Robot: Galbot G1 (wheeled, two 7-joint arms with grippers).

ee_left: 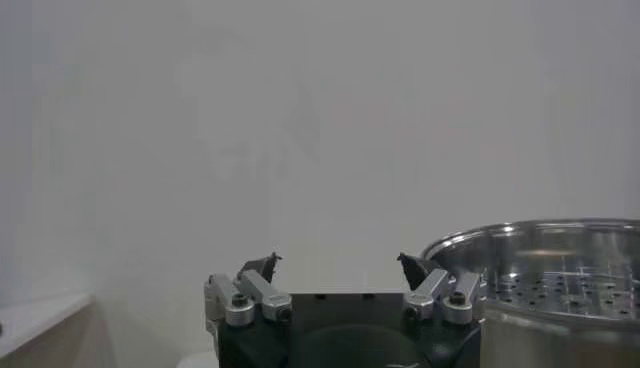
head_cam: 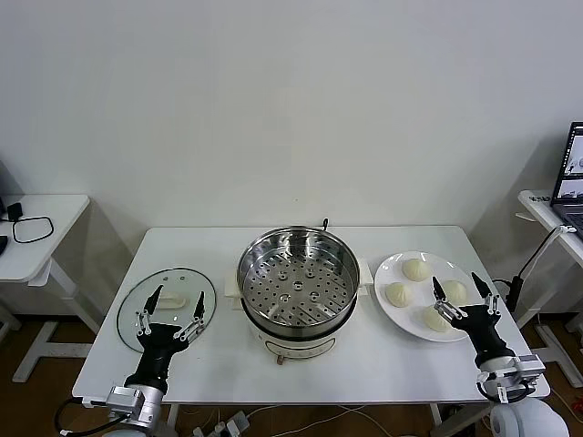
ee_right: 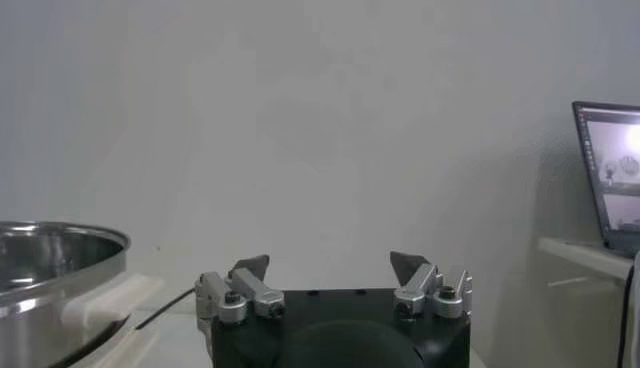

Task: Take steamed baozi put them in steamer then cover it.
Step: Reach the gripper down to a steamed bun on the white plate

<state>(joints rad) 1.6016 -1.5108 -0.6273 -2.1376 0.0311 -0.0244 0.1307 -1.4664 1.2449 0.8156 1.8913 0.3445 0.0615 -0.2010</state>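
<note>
The shiny steel steamer (head_cam: 296, 320) stands uncovered mid-table, and its perforated tray holds nothing. Several cream-white baozi (head_cam: 415, 269) lie on a white plate (head_cam: 390, 273) to its right. The clear glass cover (head_cam: 182, 278) lies flat on the table to its left, white handle up. My left gripper (head_cam: 178, 296) hovers open over the cover. My right gripper (head_cam: 456, 282) hovers open over the near side of the plate. In the left wrist view the left gripper (ee_left: 338, 262) is empty, beside the steamer (ee_left: 540, 260). In the right wrist view the right gripper (ee_right: 328, 262) is empty too.
The white table (head_cam: 364, 364) has bare room in front of the steamer. A side table (head_cam: 36, 232) with a black cable stands at the far left. At the far right a laptop (head_cam: 572, 173) sits on another table.
</note>
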